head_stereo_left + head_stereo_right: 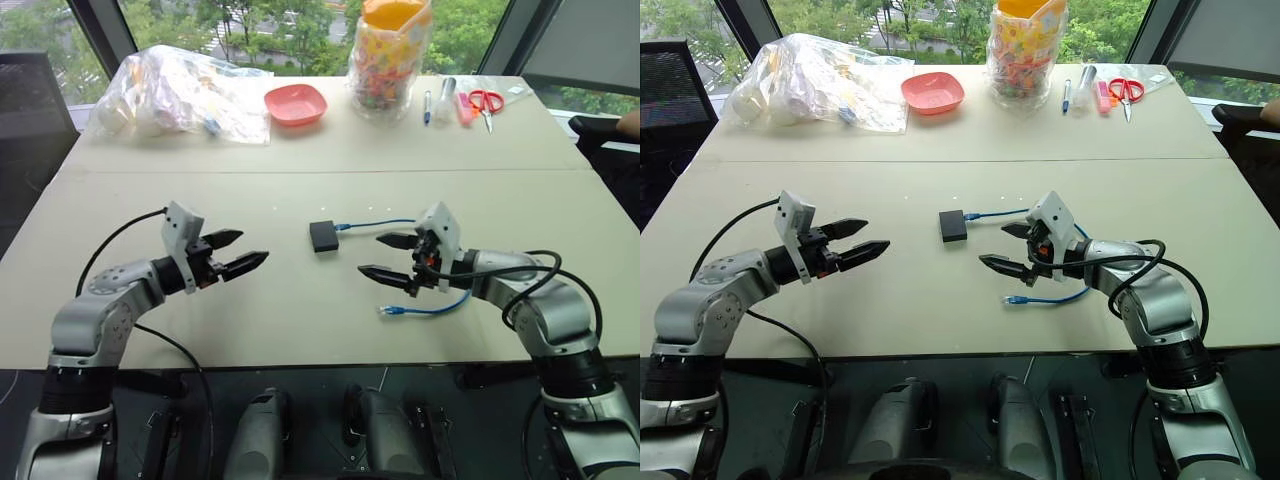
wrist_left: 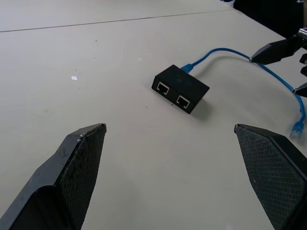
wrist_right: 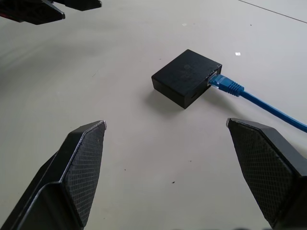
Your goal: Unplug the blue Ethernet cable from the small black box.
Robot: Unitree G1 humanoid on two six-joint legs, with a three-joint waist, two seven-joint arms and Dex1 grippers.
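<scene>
One small black box (image 1: 323,235) sits on the table (image 1: 300,310), with one blue cable (image 1: 385,223) plugged into it; the box shows two open ports on its other side. Two grippers hover over the tabletop, the left gripper (image 1: 238,252) and the right gripper (image 1: 385,257), each with two black fingers spread apart. Along the far edge lie one pink dish (image 1: 296,103), one clear plastic bag (image 1: 180,92) stuffed with items, one tall clear bag (image 1: 389,60) of colourful pieces, one pair of red-handled scissors (image 1: 486,102) and about three pens or markers (image 1: 447,103), too small to count for certain.
</scene>
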